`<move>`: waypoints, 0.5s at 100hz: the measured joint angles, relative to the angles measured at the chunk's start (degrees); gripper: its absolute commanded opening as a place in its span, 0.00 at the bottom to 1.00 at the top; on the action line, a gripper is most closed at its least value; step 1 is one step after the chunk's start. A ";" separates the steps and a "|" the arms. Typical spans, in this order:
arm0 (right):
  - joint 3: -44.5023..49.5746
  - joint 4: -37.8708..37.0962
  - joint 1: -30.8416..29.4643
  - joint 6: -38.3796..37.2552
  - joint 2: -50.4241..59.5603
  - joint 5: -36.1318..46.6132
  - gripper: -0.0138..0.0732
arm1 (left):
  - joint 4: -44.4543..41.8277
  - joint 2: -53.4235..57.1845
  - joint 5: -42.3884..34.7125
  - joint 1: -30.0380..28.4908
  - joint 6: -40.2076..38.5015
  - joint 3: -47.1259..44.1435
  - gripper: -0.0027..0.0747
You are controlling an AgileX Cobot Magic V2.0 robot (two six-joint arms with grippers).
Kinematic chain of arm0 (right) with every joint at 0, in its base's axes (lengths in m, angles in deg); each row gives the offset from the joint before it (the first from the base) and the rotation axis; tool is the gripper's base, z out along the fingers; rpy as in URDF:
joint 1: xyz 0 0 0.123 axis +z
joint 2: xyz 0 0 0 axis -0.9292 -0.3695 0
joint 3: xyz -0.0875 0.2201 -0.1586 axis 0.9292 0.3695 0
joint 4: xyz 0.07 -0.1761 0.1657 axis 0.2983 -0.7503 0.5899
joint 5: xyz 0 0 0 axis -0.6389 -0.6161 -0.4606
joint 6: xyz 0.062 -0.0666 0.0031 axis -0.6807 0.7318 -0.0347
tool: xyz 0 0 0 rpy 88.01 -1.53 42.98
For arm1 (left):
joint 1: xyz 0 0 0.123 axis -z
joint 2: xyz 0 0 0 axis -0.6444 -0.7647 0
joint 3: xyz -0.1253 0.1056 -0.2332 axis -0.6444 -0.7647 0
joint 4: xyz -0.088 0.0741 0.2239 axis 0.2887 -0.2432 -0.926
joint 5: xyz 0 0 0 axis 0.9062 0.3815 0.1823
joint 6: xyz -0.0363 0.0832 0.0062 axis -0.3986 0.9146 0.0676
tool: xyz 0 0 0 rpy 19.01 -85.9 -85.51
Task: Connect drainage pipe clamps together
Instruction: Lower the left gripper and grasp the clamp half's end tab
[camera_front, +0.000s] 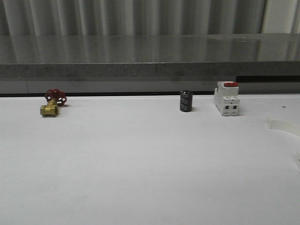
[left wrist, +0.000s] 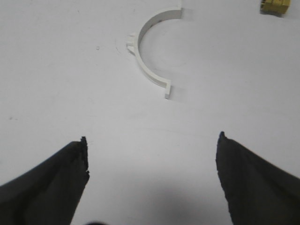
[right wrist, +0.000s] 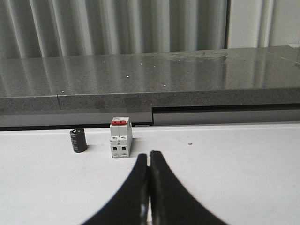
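Observation:
One drainage pipe clamp, a white half-ring with flat end tabs and a small outer lug, lies flat on the white table in the left wrist view. My left gripper hovers a little short of it, open wide, with bare table between its dark fingers. In the front view a white curved piece of a clamp lies at the table's right edge, partly cut off by the frame. My right gripper is shut with nothing in it, well above the table and pointing towards the breaker.
A white breaker with a red switch and a black cylinder stand at the back right. At the back left lies a brass valve with a red handle. A grey ledge runs behind the table.

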 measured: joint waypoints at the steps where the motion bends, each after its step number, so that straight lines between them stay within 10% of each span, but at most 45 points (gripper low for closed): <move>1: 0.00 0.00 0.00 0.00 0.00 0.00 0.08 | 0.00 -0.35 -0.01 -0.31 0.13 0.26 0.74; 50: 0.00 0.00 0.00 0.00 0.00 0.00 0.08 | 0.94 -28.23 -0.28 -6.85 10.77 15.67 0.74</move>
